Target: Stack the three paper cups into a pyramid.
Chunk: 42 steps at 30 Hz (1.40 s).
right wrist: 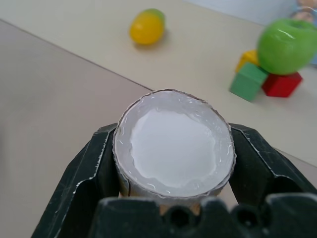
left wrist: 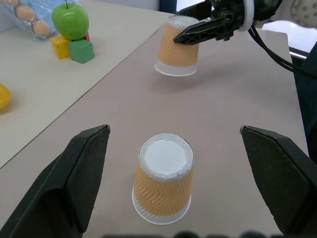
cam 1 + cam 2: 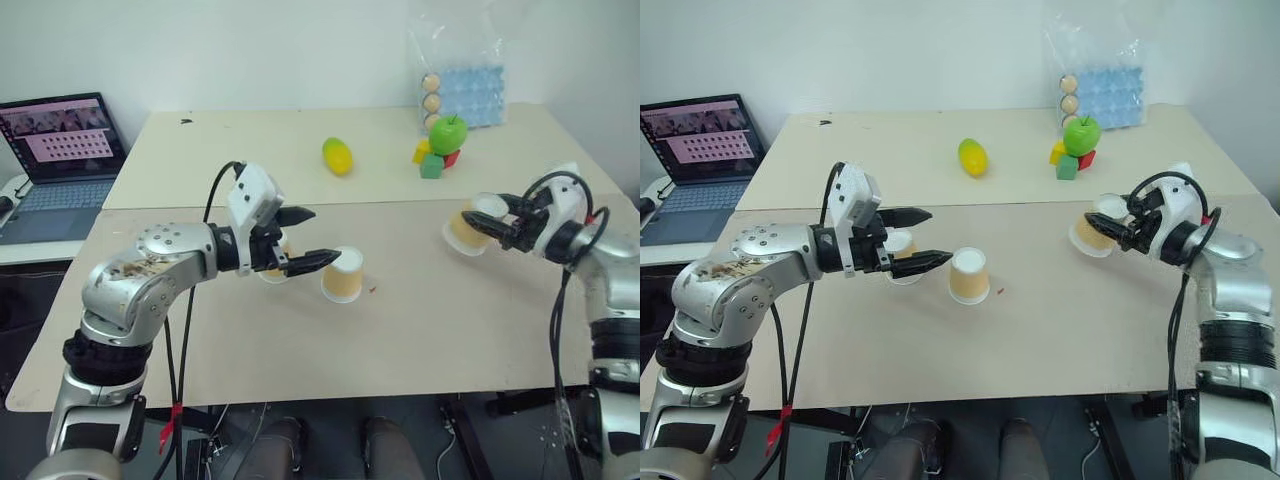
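R gripper [image 3: 497, 222] fingers clenched on one paper cup [image 3: 470, 228], tilted, lifted off worktop [image 3: 430, 330]. L gripper [image 3: 305, 238] fingers released, spread wide. Two cups upside down: one [image 3: 342, 275] just past L fingertips, other [image 3: 900, 246] between them

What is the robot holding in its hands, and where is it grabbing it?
The right gripper holds one paper cup, pinched by its sides near the white base and tipped off the table. The left gripper is open and holds nothing.

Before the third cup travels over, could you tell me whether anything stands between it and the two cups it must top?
The open left tool hovers by the two upside-down cups. Only bare table separates them from the cup in the right tool.
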Available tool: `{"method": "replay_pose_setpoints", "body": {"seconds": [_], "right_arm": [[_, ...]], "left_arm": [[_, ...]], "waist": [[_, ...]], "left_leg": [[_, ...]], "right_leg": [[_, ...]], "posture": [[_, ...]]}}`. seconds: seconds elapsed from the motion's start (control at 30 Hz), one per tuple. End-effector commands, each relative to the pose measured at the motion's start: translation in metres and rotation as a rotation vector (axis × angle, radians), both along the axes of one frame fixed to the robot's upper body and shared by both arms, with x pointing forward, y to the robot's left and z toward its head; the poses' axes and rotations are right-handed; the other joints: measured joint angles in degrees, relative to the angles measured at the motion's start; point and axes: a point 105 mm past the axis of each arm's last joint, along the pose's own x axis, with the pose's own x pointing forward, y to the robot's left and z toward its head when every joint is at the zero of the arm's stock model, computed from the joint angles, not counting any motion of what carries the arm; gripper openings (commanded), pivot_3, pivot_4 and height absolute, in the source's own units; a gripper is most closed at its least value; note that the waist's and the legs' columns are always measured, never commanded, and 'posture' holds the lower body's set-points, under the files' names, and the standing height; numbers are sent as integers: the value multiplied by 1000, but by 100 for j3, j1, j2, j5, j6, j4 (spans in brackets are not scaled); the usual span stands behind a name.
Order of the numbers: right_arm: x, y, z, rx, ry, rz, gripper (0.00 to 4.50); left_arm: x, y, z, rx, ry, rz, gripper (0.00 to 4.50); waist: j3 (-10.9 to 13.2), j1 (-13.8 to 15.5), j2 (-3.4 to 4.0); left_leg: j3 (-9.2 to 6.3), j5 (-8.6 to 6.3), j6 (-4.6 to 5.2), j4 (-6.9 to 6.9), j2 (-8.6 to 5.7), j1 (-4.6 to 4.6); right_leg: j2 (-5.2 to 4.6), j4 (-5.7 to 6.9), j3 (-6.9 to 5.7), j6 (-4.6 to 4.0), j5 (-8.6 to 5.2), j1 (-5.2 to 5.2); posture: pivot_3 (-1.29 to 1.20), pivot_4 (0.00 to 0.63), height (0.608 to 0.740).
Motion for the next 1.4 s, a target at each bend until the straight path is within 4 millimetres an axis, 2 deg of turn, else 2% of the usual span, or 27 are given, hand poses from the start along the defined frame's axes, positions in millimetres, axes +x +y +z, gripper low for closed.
{"method": "replay_pose_setpoints", "body": {"seconds": [0.03, 0.2, 0.4, 0.57, 0.77, 1.37, 1.4], "right_arm": [[-27, 40, 11, -50, 31, 171, 2738], [-42, 67, -4, -126, 83, 246, 2738], [-48, 96, -15, -109, 92, 306, 2738], [-48, 109, -24, -79, 107, 339, 2738], [-39, 114, -31, -70, 113, 348, 2738], [-16, 105, -47, -24, 101, 322, 2738], [-15, 104, -47, -21, 99, 318, 3224]], "left_arm": [[-1, 0, 11, 35, -83, -2, 4500], [-2, -2, 15, 48, -106, -18, 4500], [-3, -6, 20, 27, -117, -22, 4500], [-3, -2, 15, 44, -108, -19, 4500], [-4, -3, 15, 42, -109, -27, 4500], [-3, -1, 18, 37, -121, -2, 4500], [-3, -1, 18, 37, -121, -2, 4500]], "waist": [[0, 7, -1], [0, 8, -1], [1, 22, -1], [1, 19, -2], [1, 19, -2], [1, 4, -2], [1, 4, -2]], "left_leg": [[-1, -4, -6, 0, 0, 0], [0, -16, -27, 0, 1, -1], [-1, -16, -27, 0, 0, -4], [-1, -16, -26, 0, 0, -4], [-1, -15, -26, 0, -1, -3], [-1, -14, -25, 0, -1, -2], [-1, -14, -25, 0, -1, -2]], "right_leg": [[-1, 0, 0, 2, -1, 2], [-5, 0, -1, 27, -17, -2], [-8, -2, -3, 26, -16, -5], [-7, -2, -4, 24, -15, -5], [-6, -1, -5, 20, -12, -5], [-3, 0, -5, 1, 0, -6], [-3, 0, -5, 1, 0, -5]], "posture": [[0, 150, 740], [0, 150, 740], [0, 150, 740], [0, 150, 740], [0, 150, 740], [0, 150, 740], [0, 150, 740]]}}
